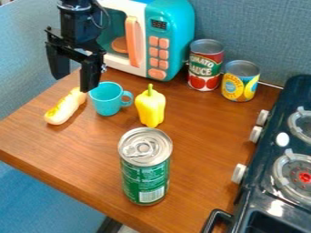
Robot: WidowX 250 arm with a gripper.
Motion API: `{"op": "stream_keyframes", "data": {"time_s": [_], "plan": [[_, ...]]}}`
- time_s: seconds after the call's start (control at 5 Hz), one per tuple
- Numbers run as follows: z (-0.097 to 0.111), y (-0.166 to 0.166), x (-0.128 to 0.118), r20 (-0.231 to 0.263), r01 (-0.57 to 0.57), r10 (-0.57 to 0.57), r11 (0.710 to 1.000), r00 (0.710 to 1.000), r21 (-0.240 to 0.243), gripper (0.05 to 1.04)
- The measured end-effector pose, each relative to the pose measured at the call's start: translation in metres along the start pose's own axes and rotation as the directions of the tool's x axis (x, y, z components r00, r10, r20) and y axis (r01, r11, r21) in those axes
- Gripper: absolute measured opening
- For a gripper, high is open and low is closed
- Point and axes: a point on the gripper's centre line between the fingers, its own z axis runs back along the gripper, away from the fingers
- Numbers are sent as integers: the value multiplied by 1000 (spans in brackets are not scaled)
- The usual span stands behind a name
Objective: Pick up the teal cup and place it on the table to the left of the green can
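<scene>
the teal cup (107,103) stands upright near the back left of the tabletop (200,136), its handle turned to the right of the view, on the side away from the hand (74,84). the toy hot dog (63,108) lies just left of it, its long axis slanting from lower left to upper right, roughly along the tabletop's left edge and near it. the hand hangs pointing down at the upper left, spread wide with nothing between its fingers; they are parted roughly across the hot dog's length, over its far end. the finger on the cup's side overlaps the rim in view, and whether it touches i cannot tell.

the yellow pepper (150,108) stands upright just beyond the cup's handle, so that side is tighter. the green can (145,170) stands nearer the camera. behind are the toy microwave (173,41), the tomato can (205,66) and the shorter can (240,82); the stove (267,159) is well apart, on the right.
</scene>
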Motion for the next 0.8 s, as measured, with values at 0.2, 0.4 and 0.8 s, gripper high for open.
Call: {"op": "stream_keyframes", "data": {"time_s": [0.2, 0.4, 0.8], "plan": [[-11, -3, -2, -35, 1, -1, 1000, 999, -18, 1000], [-14, 4, 10, 48, -5, 8, 998, 999, -55, 1001], [-21, 19, 38, 56, -29, 33, 996, 998, -80, 1001]]}}
